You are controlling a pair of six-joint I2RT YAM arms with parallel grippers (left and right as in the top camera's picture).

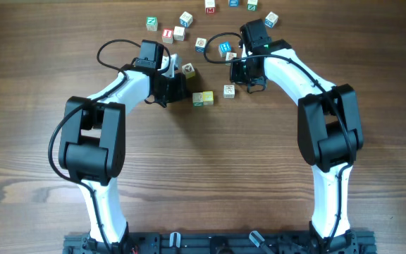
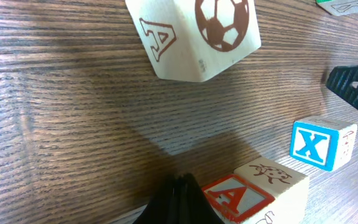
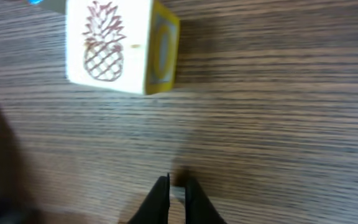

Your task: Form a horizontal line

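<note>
Lying nearest the robot, the horizontal line [image 1: 203, 99] is unfinished: a green-marked cube [image 1: 198, 100] touches a pale yellow cube [image 1: 208, 97], and a white cube [image 1: 229, 91] sits apart to their right. Just beside them, the left gripper [image 2: 179, 202] is closed and empty. The right gripper [image 3: 178, 199] has its fingers drawn together, holding nothing. Loose cubes [image 1: 168, 34] are scattered beyond.

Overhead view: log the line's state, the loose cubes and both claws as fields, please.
line: incomplete; green-marked cube and yellow cube touching; white cube apart, on the right arm's side
loose nearby: soccer-ball cube, beyond the pair
other cubes: scattered farther from the robot
left claw: shut, empty
right claw: shut, empty, pineapple cube ahead
</note>
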